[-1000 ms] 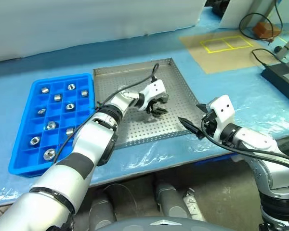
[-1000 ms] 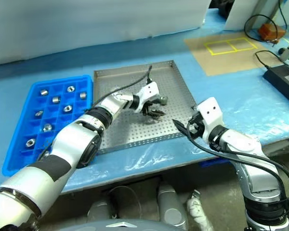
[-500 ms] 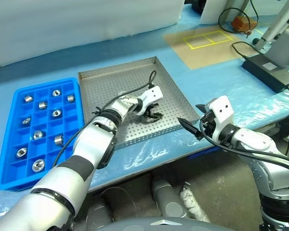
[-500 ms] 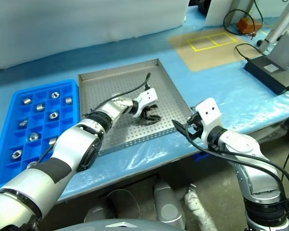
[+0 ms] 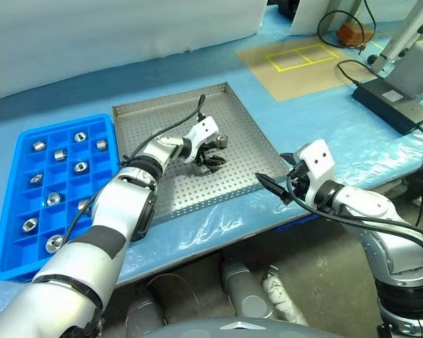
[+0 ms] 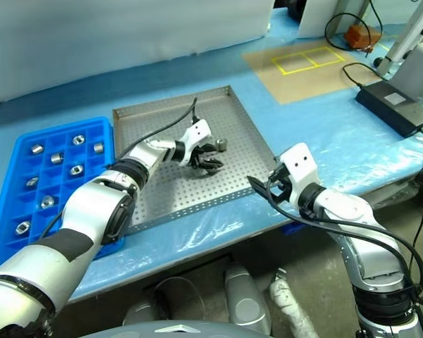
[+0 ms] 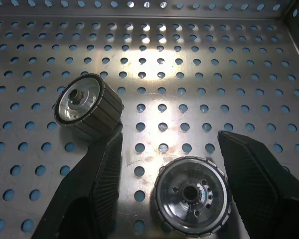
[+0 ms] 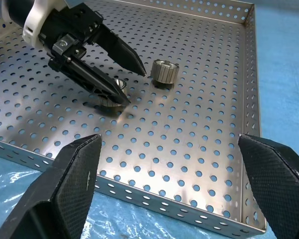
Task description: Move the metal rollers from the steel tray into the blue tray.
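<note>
The steel tray (image 5: 170, 127) lies at the table's middle and holds two metal rollers. One roller (image 7: 192, 194) lies flat between the fingers of my left gripper (image 7: 170, 138), which stands open astride it with a gap on one side. The other roller (image 5: 223, 141) stands on its end just beyond the gripper, to its right. The blue tray (image 5: 5, 232) sits left of the steel tray, with several rollers (image 5: 80, 136) in its compartments. My right gripper (image 5: 276, 176) hovers wide open and empty at the steel tray's front right corner.
A black box (image 5: 395, 95) with cables sits at the far right of the blue-covered table. A brown mat with yellow tape squares (image 5: 303, 60) lies behind the steel tray to the right. A white board stands along the table's back.
The whole view has swung. My left gripper has shifted a little to the left over the steel tray, its jaws unchanged. The right gripper has kept still.
</note>
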Available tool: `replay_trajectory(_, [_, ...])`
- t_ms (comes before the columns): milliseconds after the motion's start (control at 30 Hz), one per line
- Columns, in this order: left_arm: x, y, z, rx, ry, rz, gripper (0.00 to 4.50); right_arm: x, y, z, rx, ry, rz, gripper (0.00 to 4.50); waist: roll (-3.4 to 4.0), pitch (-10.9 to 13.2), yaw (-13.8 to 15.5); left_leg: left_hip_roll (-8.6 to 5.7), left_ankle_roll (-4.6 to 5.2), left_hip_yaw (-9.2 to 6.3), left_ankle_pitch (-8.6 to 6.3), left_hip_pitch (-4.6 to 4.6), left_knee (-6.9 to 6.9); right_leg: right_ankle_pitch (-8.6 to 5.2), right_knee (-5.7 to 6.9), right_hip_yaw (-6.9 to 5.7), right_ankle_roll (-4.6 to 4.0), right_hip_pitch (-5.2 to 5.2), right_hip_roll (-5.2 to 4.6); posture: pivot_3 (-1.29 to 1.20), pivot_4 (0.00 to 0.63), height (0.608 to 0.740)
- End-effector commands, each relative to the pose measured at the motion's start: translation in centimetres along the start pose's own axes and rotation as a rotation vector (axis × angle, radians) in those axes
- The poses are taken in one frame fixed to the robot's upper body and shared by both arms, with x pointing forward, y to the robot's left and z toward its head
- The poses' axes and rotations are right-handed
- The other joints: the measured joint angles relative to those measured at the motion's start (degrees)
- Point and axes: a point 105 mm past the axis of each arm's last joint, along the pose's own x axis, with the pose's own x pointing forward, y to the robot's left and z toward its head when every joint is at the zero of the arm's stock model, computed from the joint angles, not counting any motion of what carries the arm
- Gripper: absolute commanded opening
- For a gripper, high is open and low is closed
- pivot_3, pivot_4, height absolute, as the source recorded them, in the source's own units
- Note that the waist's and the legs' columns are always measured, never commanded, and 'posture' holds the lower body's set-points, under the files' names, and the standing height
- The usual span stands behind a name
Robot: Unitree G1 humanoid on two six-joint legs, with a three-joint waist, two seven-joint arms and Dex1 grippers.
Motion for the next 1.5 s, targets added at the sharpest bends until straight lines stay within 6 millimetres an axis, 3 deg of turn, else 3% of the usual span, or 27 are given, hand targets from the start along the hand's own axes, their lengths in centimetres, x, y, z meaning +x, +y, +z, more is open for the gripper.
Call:
replay_trajectory(33, [0.1,-0.1,-0.6,0.000,0.020,0.010,3.22,-0.1,-0.1,0.9,-0.034,-0.032,0.009,4.50,0.00,0.00,0.00,0.00,0.00,0.00,0.00,0.01,0.00,0.00,0.00,0.00,0.00,0.00,0.00,-0.81,0.150,0.740])
replay_trajectory(233, [1.3,-1.3,-1.6,0.011,0.051,-0.015,3.22,-0.1,-0.1,0.8,-0.038,-0.027,0.016,4.50,0.01,-0.01,0.10,0.01,0.01,-0.03,0.00,0.03,0.00,0.00,-0.01,-0.06,0.00,0.09,-0.03,-0.81,0.150,0.740])
replay_trajectory(433, [1.0,-0.6,-2.6,-0.011,0.080,0.046,3.22,-0.2,0.0,0.7,-0.036,-0.027,0.005,4.50,0.05,-0.03,-0.09,0.02,0.11,-0.04,-0.08,0.36,-0.03,0.00,-0.48,-0.17,-0.01,0.67,-0.06,-0.82,0.150,0.740])
replay_trajectory(533, [0.7,-0.7,-3.0,-0.006,0.086,0.032,2.62,-0.2,0.0,0.6,-0.032,-0.025,0.002,4.50,0.05,-0.03,-0.20,-0.12,0.25,-0.03,-0.16,0.33,-0.03,0.02,-0.65,-0.17,-0.03,0.73,-0.20,-0.82,0.150,0.740])
replay_trajectory(633, [0.6,-0.1,-3.3,0.018,0.121,0.087,1.71,-0.1,-0.1,0.7,-0.032,-0.029,0.002,4.50,0.07,-0.04,-0.37,-0.23,0.36,-0.03,-0.23,0.31,-0.04,0.02,-0.70,-0.17,-0.03,0.73,-0.31,-0.82,0.150,0.740])
replay_trajectory(933, [-0.4,1.5,-2.1,0.040,0.083,0.159,1.74,0.5,0.1,1.1,-0.037,-0.041,0.029,4.50,0.07,-0.04,-1.40,-0.70,0.59,-0.03,-0.36,0.20,0.01,0.02,-0.80,-0.20,-0.02,0.79,-0.83,-0.78,0.150,0.740])
replay_trajectory(1100, [-2.5,2.9,1.6,0.050,-0.055,0.123,1.74,0.8,0.5,2.4,-0.044,-0.077,0.084,4.50,0.10,-0.02,-1.84,-0.72,0.60,-0.03,-0.36,0.11,-0.02,0.02,-0.80,-0.20,0.01,0.66,-0.85,-0.75,0.150,0.740])
replay_trajectory(1267, [-6.4,5.3,5.5,0.113,-0.170,0.176,1.74,1.8,0.7,3.3,-0.082,-0.088,0.143,4.50,0.11,0.00,-0.99,-0.71,0.87,-0.08,-0.29,-0.33,-0.03,0.04,-0.84,-0.30,0.04,0.36,-0.88,-0.69,0.150,0.740])
replay_trajectory(1500, [-12.3,7.5,6.2,0.194,-0.209,0.234,1.74,4.8,2.1,5.1,-0.124,-0.146,0.286,4.50,0.16,0.08,0.76,-0.64,0.85,-0.04,-0.27,-0.20,-0.22,0.04,-0.71,-0.32,0.04,0.29,-0.84,-0.51,0.150,0.740])
